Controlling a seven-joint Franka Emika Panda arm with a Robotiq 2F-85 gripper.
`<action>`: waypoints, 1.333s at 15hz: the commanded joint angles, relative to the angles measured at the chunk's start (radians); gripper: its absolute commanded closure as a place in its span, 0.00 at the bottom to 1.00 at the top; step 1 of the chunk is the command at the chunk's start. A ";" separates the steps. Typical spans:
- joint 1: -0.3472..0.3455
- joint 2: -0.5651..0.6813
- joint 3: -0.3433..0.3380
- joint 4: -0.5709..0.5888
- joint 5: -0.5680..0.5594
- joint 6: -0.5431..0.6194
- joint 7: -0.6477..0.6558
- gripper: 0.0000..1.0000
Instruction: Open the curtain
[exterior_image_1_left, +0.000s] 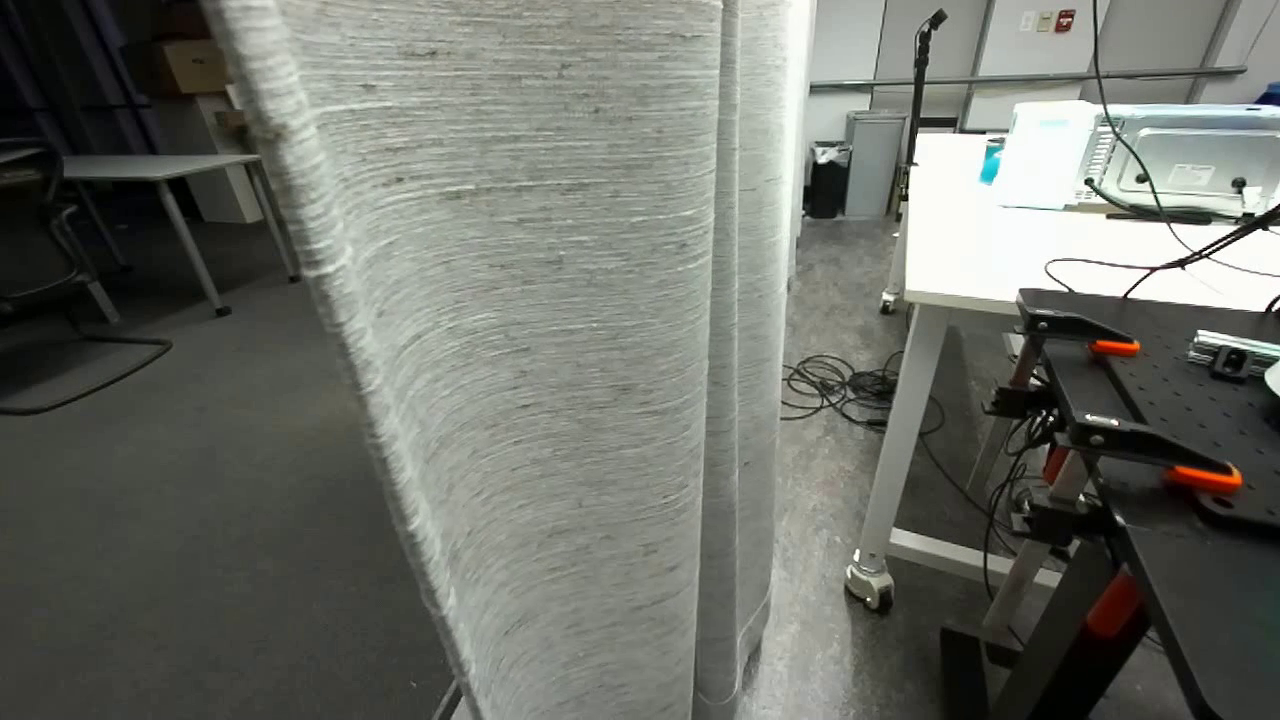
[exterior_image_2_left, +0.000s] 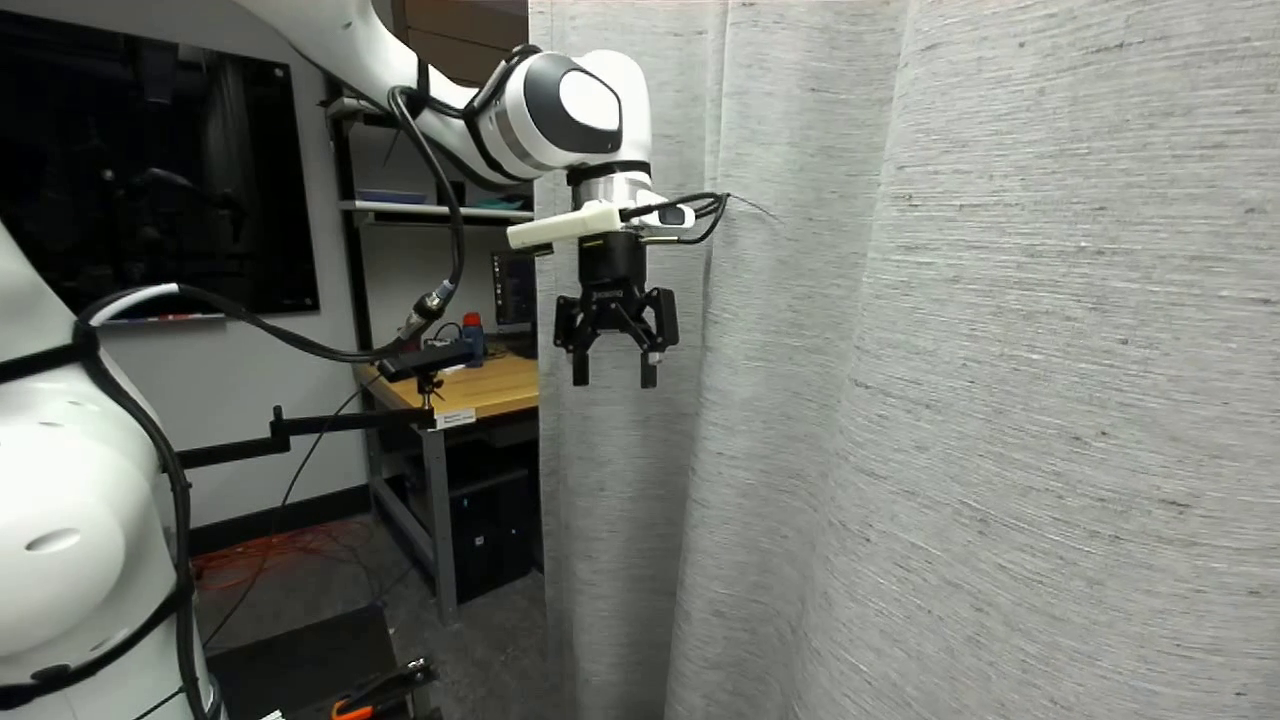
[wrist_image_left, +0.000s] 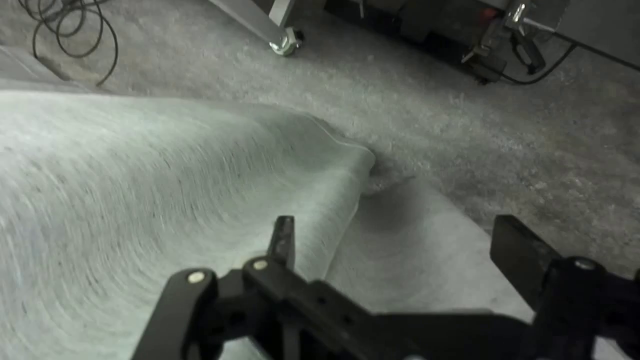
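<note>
"Where to look for the curtain (exterior_image_1_left: 540, 350)?"

"Left of the near left corner of the white table (exterior_image_1_left: 960, 240) in an exterior view, with a strip of floor (exterior_image_1_left: 825, 490) between. In an exterior view, across the right end of the wooden table (exterior_image_2_left: 505, 382), hiding the right edge."

"And the gripper (exterior_image_2_left: 614, 372)?"

"In front of the curtain, to the right of the wooden table's visible front edge. Pointing down, with fingers (wrist_image_left: 522, 260) spread wide and nothing pinched between. Contact with the curtain: impossible to tell."

"How to do this step well, presumably getting hold?"

"Choose the fold (wrist_image_left: 335, 205) showing between the fingers in the wrist view. Ease sideways to seat plenty of it, then squeeze. Never trust a tip-pinch on a woven surface: likely to slip."

"And the pull?"

"Slow and level along the curtain, no downward tug. Keep off that near left corner, a possible snag. Direction unclear, with the curtain's top out of view."
</note>
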 joint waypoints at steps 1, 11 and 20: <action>0.028 -0.005 -0.024 0.026 0.093 0.136 -0.069 0.00; 0.020 -0.006 -0.012 -0.058 0.189 0.465 -0.031 0.00; 0.033 -0.064 0.021 -0.210 0.102 0.442 -0.019 0.00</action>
